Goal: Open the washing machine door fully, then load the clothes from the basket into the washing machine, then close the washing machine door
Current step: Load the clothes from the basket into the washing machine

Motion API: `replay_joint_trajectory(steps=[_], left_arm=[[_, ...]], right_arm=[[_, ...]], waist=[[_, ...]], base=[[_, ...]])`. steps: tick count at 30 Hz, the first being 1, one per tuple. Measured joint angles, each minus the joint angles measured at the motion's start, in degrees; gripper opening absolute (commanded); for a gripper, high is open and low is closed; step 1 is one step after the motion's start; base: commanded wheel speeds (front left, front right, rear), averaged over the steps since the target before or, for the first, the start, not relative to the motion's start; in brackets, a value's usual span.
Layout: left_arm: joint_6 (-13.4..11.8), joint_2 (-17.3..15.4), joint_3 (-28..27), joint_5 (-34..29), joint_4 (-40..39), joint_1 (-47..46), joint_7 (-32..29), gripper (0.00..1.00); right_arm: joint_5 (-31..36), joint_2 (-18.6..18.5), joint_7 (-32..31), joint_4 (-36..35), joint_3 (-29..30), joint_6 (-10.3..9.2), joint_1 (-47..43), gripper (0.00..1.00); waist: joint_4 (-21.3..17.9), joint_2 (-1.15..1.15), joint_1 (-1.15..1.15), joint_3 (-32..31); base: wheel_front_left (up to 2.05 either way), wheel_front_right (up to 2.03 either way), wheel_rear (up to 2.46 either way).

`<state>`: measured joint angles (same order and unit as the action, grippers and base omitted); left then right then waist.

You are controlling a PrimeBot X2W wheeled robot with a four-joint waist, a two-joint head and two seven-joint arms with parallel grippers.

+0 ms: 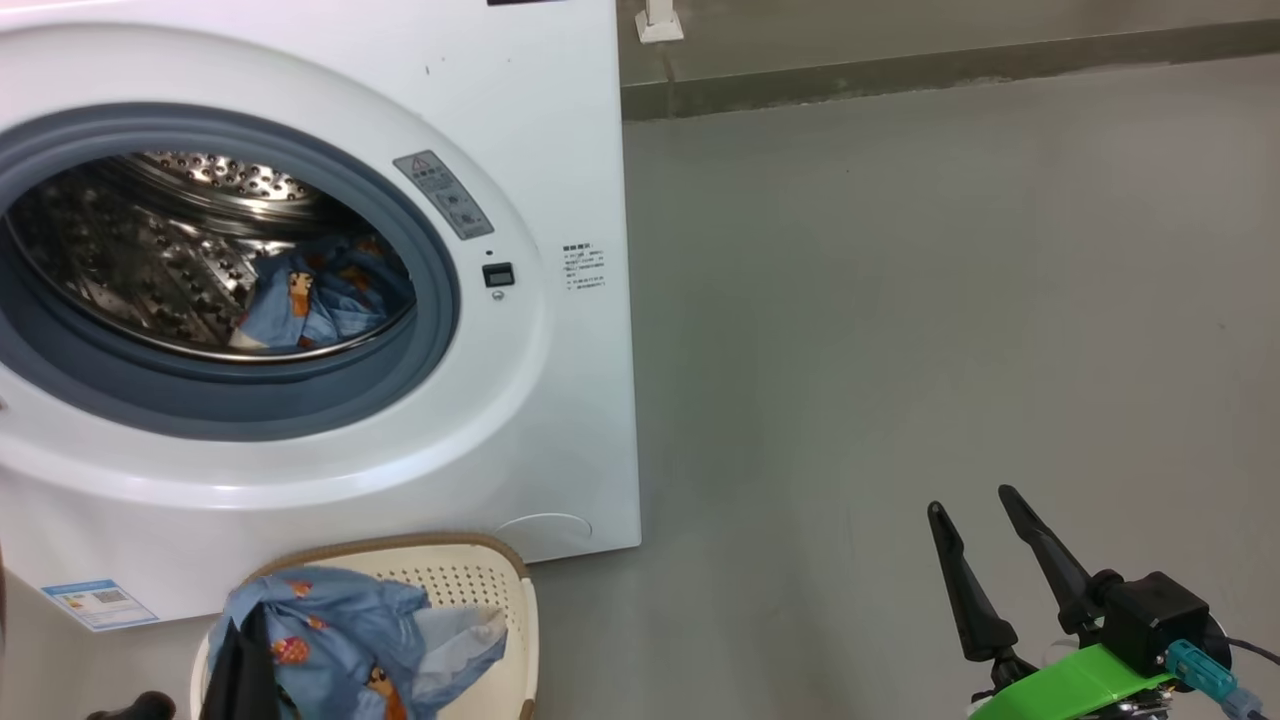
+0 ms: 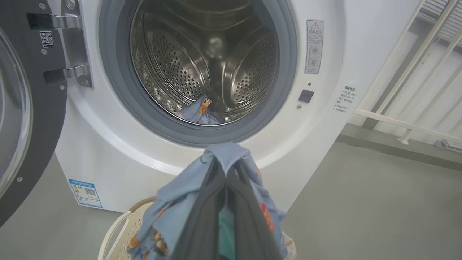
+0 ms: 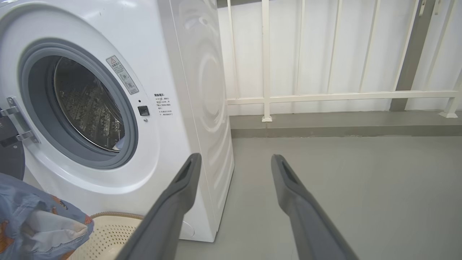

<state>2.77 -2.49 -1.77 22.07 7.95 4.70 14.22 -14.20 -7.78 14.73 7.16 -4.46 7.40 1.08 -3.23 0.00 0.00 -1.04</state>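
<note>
- The left gripper point(image 2: 226, 169) is pinching a blue bundle point(image 2: 173, 206) of the clothes – its two dark fingers are lying close together, with light blue fabric printed in orange-red draping over their tips and down both sides.
- The bundle is sitting over the basket point(image 1: 460, 580), bulging above its brown rim, with white trim showing at one fold; whether its underside is touching the basket floor cannot be told.
- The cream basket is standing on the grey floor point(image 1: 900, 300), just before the washing machine point(image 1: 560, 150) and below its opening.
- The right gripper point(image 1: 970, 502) is hanging well off to the robot's right over bare floor, its fingers spread wide and holding nothing.
- The washing machine door point(image 2: 47, 108) is standing swung open on its hinges at the machine's left side, the black ring and glass bowl turned away from the opening.
- A blue label point(image 1: 98, 600) is showing low on the white front, near the basket.
- Inside the grey gasket point(image 1: 440, 300), a second bundle point(image 1: 320, 295) of the same printed fabric is lying at the bottom of the steel drum point(image 2: 180, 65).
- A white railing point(image 3: 267, 97) is running along the wall beyond the machine.
</note>
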Motion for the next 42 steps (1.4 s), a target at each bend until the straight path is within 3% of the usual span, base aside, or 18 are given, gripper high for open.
replay_joint_trajectory(steps=[12, 21, 28, 33, 42], left_arm=[[1.4, 0.2, -3.2, -1.8, -2.5, -3.5, 0.0, 0.0], [3.7, -0.6, -7.0, -4.7, -3.4, -17.2, 0.4, 0.0], [4.1, -5.5, -8.7, -4.6, 0.3, -32.5, 0.4, 0.0], [4.1, -9.6, -11.3, -2.9, 8.3, -45.0, 0.4, 0.0], [4.3, -17.3, -9.9, -3.3, 22.1, -64.0, -2.4, 0.0]], right_arm=[[0.0, -0.5, 0.0, -0.2, -0.2, 0.0, 0.1, 1.0], [-0.1, -1.4, 0.0, -1.4, -0.6, 0.0, 2.9, 1.0], [-0.3, -1.8, 0.0, -2.6, -0.6, 0.0, 5.9, 1.0], [-0.7, -1.7, 0.0, -3.3, -0.6, 0.0, 8.3, 1.0], [-2.1, -0.7, 0.0, -4.3, -0.8, 0.0, 12.5, 1.0]], waist=[[-1.0, 0.0, 0.0, 3.4], [-1.6, 0.0, 0.0, 10.0], [-2.6, 0.0, 0.0, 17.0], [-3.6, 0.0, 0.0, 22.3], [-6.4, 0.0, 0.0, 32.2]], base=[[0.0, 0.0, 0.0], [0.0, 0.0, 0.0], [0.0, 0.0, 0.0], [0.0, 0.0, 0.0], [0.0, 0.0, 0.0]])
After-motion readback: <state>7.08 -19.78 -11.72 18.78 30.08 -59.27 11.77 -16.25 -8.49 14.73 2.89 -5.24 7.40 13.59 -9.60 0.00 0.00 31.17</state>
